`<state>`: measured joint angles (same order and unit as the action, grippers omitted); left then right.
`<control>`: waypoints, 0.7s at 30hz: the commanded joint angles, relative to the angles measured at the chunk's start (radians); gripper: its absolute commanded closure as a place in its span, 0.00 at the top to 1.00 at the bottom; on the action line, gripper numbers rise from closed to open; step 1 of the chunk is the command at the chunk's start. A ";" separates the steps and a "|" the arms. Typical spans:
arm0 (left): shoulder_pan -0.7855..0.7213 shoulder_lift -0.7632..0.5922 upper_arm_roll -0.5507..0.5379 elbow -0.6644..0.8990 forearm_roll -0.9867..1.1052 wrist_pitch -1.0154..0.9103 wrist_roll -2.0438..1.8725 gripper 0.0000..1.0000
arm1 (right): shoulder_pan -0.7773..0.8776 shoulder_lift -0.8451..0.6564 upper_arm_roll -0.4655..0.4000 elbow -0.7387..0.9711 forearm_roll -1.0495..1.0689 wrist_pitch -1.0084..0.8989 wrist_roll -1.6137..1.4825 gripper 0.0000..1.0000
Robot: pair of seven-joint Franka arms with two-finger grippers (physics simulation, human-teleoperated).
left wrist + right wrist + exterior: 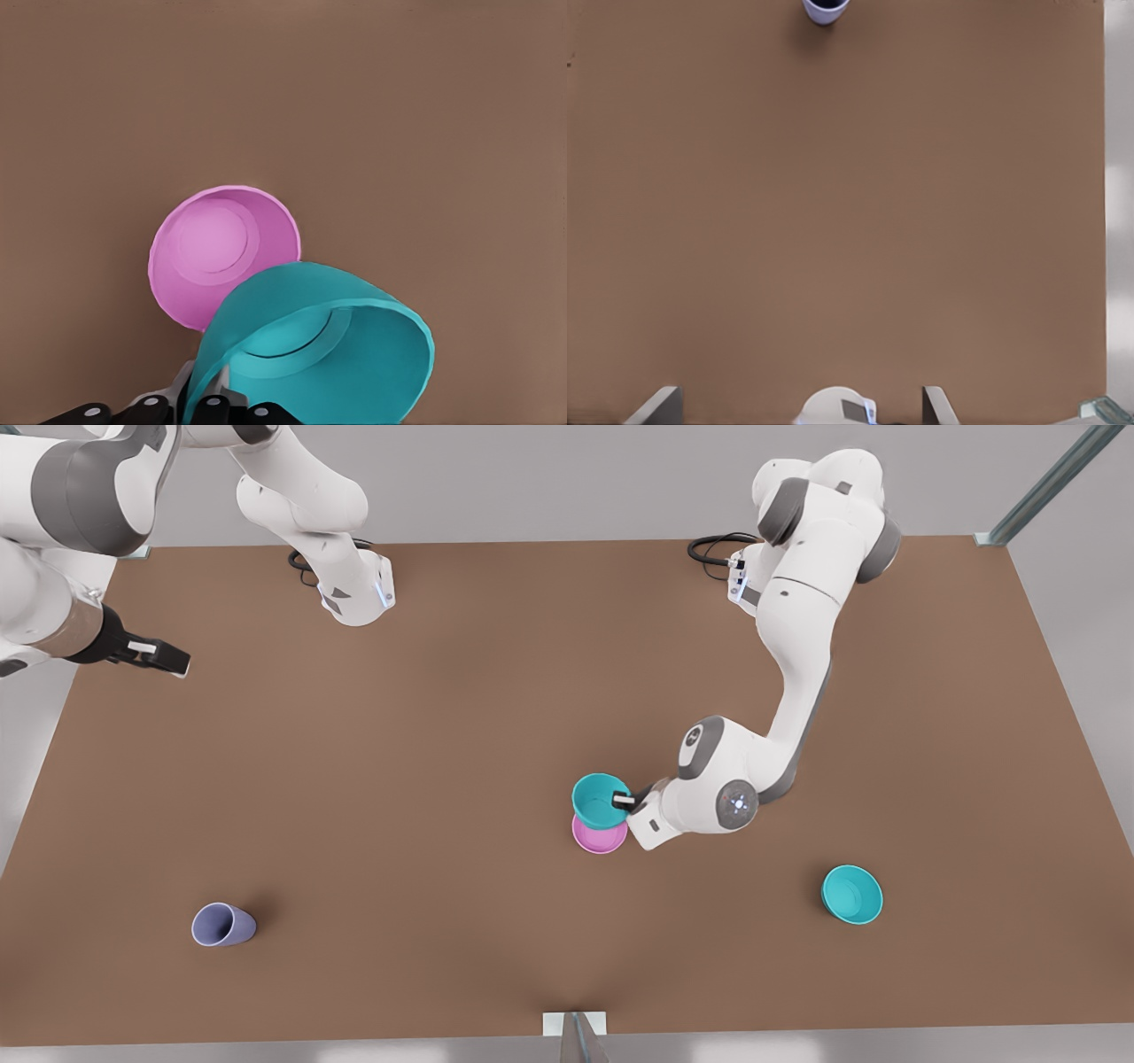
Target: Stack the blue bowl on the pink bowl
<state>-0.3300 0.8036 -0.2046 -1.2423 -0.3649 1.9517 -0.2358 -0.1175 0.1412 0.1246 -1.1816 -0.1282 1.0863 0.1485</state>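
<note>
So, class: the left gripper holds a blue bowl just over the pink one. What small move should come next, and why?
Probably a short shift to centre, then lower. The left gripper pinches the rim of the blue bowl, which hangs tilted and overlaps only part of the pink bowl; the left wrist view shows much of the pink bowl's inside uncovered. The right gripper waits far off.

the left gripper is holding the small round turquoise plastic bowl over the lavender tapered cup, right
Not quite. The left gripper holds the small round turquoise plastic bowl over the small round magenta-pink plastic bowl, not the lavender tapered cup, as the front view shows.
</note>
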 commanded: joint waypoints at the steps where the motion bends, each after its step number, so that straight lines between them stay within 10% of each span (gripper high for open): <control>1: -0.008 0.058 -0.004 0.096 -0.016 -0.048 -0.906 0.21 | -0.001 0.000 0.001 0.000 -0.001 -0.011 -0.210 1.00; 21: 0.005 0.101 0.001 0.046 -0.002 -0.060 -0.876 0.21 | -0.001 0.011 0.000 0.000 0.001 -0.012 -0.211 1.00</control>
<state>-0.3252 0.9072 -0.2037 -1.1970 -0.3635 1.8822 -0.8495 -0.1182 0.1529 0.1240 -1.1815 -0.1278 1.0747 0.0024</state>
